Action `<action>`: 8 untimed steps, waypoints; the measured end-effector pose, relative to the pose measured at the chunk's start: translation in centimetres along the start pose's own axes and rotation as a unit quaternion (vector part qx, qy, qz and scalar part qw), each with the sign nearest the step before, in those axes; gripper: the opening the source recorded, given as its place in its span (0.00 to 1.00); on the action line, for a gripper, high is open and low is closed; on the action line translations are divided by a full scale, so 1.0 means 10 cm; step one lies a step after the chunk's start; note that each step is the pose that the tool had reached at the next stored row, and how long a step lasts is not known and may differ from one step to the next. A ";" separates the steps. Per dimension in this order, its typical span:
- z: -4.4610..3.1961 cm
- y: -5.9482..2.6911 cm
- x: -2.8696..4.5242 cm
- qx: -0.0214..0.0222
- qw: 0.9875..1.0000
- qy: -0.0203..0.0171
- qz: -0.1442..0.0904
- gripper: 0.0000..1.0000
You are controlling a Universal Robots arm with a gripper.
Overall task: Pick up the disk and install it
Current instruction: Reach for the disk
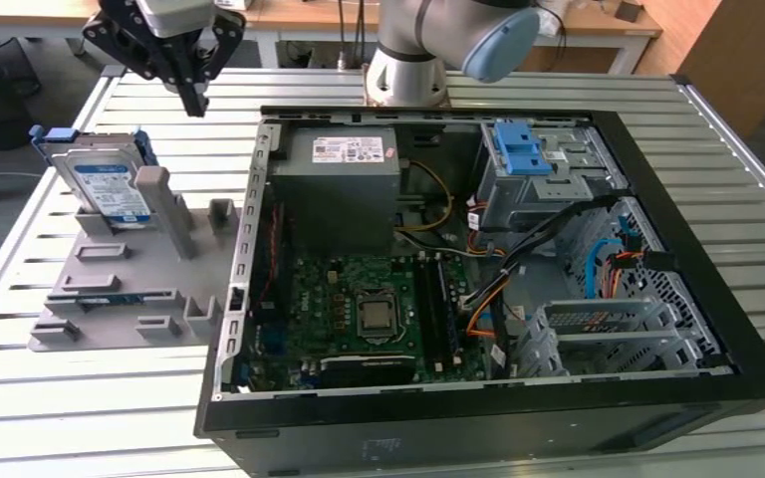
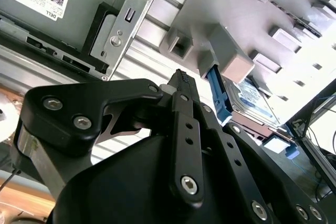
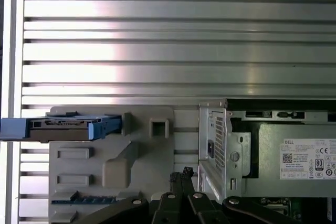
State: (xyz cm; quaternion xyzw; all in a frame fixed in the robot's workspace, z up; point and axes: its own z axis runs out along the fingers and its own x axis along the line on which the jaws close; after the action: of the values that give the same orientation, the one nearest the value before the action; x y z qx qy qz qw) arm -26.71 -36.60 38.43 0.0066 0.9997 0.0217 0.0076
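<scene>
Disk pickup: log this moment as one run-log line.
pincer: shut, empty, clear of disk | disk: standing on edge in grey holder, not gripped | computer case: open, disk not installed

You've got an open black PC case [image 1: 489, 423] lying on its side on the slatted metal table [image 1: 91, 418], and it takes up most of the exterior view's right. Inside, the grey power supply [image 1: 343, 189] sits at the far end. The green motherboard [image 1: 343, 299] is nearer, with the bare CPU [image 1: 378, 315] in its middle. Blue latch tabs [image 1: 522, 147] top the far drive cage. On the exterior view's left, just beside the case, lies a grey slotted fixture [image 1: 156, 274].
</scene>
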 end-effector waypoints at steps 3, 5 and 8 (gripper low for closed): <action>0.003 0.017 0.041 0.000 1.000 0.000 0.000 0.11; 0.005 0.029 0.072 0.000 1.000 0.000 0.000 0.11; 0.006 0.041 0.115 0.000 1.000 0.000 0.000 0.11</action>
State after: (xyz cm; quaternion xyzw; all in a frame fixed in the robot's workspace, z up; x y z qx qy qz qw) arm -27.86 -36.17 38.37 0.0065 0.9997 0.0218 0.0076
